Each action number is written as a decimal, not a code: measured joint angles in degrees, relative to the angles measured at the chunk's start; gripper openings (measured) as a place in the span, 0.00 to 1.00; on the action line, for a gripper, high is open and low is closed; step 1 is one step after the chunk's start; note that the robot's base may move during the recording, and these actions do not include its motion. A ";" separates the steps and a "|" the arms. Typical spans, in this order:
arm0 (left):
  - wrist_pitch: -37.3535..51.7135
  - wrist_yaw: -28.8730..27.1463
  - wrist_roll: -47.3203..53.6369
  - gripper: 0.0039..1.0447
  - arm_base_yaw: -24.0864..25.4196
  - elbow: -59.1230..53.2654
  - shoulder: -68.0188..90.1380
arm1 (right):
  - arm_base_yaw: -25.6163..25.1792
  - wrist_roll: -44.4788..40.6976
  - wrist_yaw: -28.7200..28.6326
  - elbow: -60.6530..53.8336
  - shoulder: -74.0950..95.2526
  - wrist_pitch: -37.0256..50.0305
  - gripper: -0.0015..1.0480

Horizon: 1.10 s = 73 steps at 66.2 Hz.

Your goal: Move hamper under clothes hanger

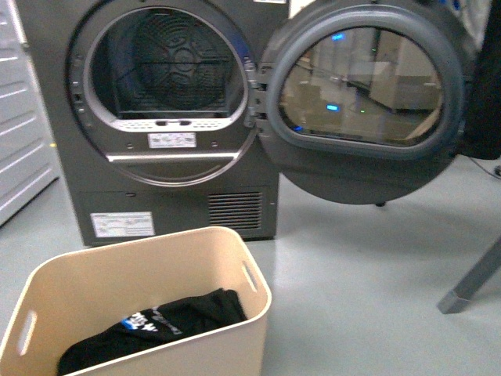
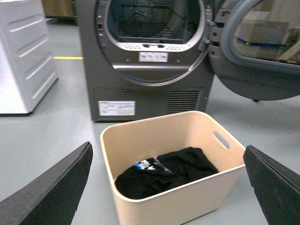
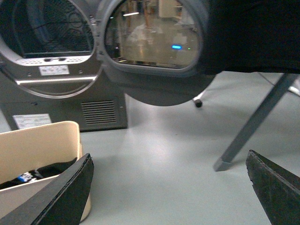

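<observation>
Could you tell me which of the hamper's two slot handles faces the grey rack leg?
The slot handle on the hamper's right side, toward the rack leg; the other slot faces the white cabinet.

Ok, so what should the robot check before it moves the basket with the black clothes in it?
1. Hamper upright on the floor: ok.
2. Black clothes all inside it, nothing over the rim: ok.
3. Left jaws and right jaws open wide: ok.
4. Hamper gripped: not ok, neither pair of jaws touches it.
5. Floor bare between the hamper and the clothes hanger leg: ok.
6. Open dryer door out of the hamper's way: ok.
</observation>
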 joint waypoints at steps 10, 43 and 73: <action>0.00 -0.09 0.00 0.94 0.00 0.00 -0.02 | 0.04 -0.02 -0.15 0.00 0.00 0.00 0.92; -4.13 1.51 -14.01 0.94 10.12 17.00 32.33 | -4.79 2.93 -16.28 11.98 27.04 12.55 0.92; -0.55 -3.06 -23.58 0.94 4.66 66.51 104.45 | 9.84 -0.98 -8.33 69.51 103.19 1.77 0.92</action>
